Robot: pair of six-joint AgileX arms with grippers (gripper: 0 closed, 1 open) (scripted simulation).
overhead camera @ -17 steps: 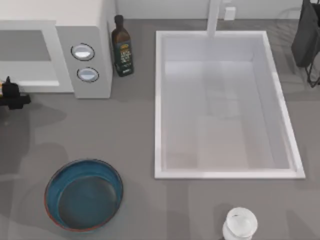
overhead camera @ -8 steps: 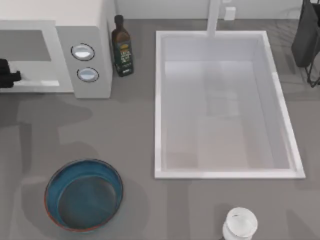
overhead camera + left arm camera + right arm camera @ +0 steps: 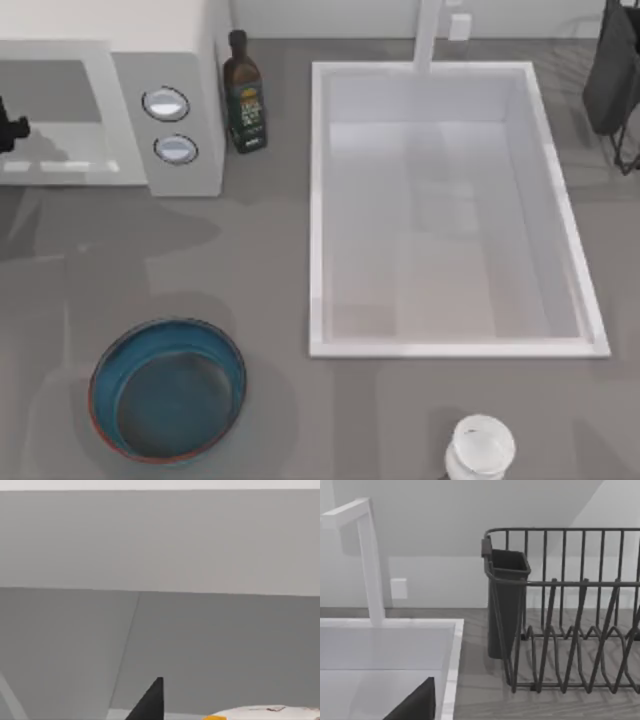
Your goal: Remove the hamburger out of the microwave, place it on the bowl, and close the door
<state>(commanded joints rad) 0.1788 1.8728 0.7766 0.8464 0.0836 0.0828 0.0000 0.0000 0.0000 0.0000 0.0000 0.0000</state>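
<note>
Reaching-in step: the left gripper (image 3: 8,130) is at the microwave (image 3: 150,60) mouth, finger spread impossible to tell, the hamburger (image 3: 265,713) just ahead inside; next it must close around it, the bowl (image 3: 167,388) well behind.

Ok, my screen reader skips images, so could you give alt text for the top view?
The left end effector reaches into the open microwave at the table's left edge. An empty blue bowl sits in front; a sink lies right.
</note>
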